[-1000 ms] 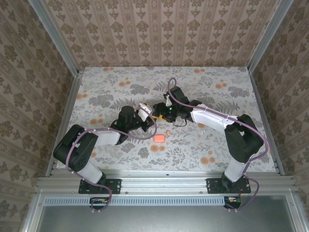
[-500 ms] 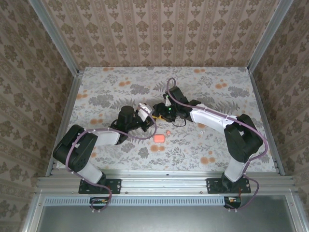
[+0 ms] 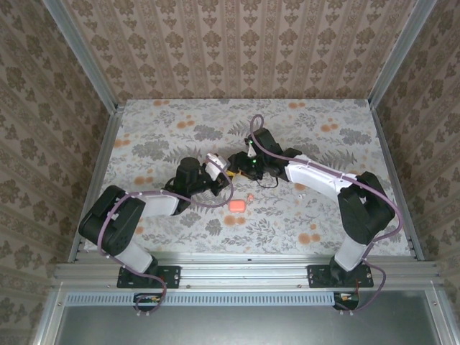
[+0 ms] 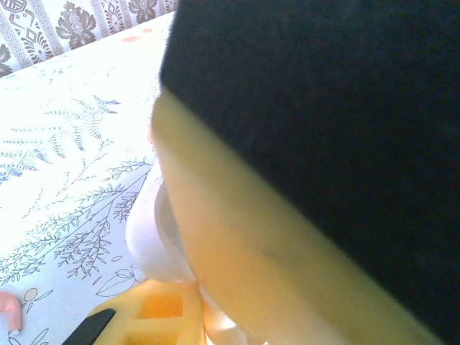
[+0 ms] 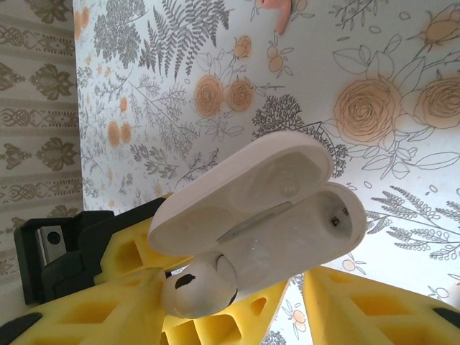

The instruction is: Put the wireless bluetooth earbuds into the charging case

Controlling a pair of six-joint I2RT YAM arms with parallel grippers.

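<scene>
Right claw point(image 5: 233, 296): white earbud point(image 5: 199, 291) beside open case point(image 5: 280, 208)

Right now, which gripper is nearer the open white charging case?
Left. The left gripper is clamped on the white charging case; the right gripper sits just off its open mouth, fingers apart.

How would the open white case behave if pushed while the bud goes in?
The white case looks smooth and glossy, so it may slip in the left gripper's pinch. Its hinged lid stands open and would probably swing shut if nudged.
</scene>
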